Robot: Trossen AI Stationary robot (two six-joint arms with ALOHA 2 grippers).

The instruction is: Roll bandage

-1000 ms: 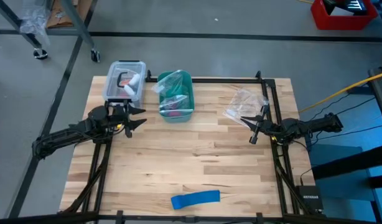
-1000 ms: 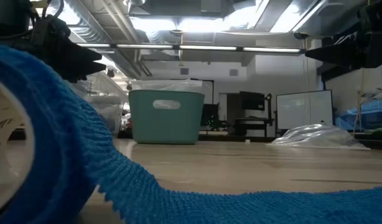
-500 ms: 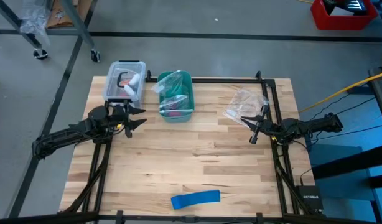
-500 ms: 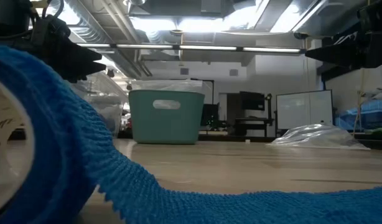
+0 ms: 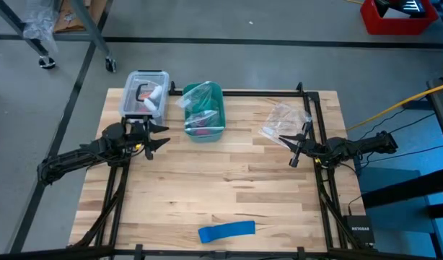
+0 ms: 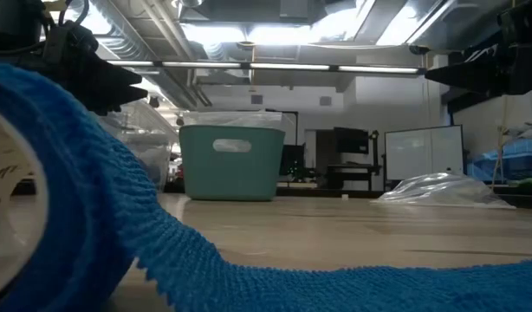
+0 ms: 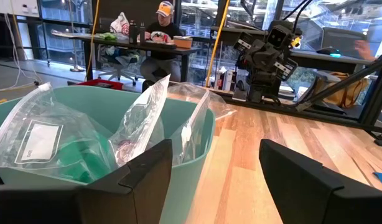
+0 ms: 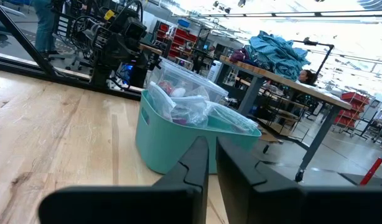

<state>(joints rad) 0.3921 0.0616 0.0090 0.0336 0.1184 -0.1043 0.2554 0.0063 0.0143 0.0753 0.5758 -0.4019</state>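
I see the wooden table (image 5: 229,173) with both arms parked at its sides, nothing in either grip. The teal bin (image 5: 204,112), stuffed with plastic bags, sits just ahead of my left gripper (image 5: 158,136), slightly toward the table's middle, and the clear lidded box (image 5: 145,93) stands just beyond that gripper at the far edge. A crumpled clear bag (image 5: 282,120) lies just beyond my right gripper (image 5: 294,146). The bandage (image 5: 226,231) lies flat and partly unrolled near the front edge, well apart from both grippers, roughly midway between them and closer to me than either. My left gripper's fingers (image 7: 303,180) stand spread wide with bare table between them. My right gripper's fingers (image 8: 192,163) are drawn nearly together, holding nothing.
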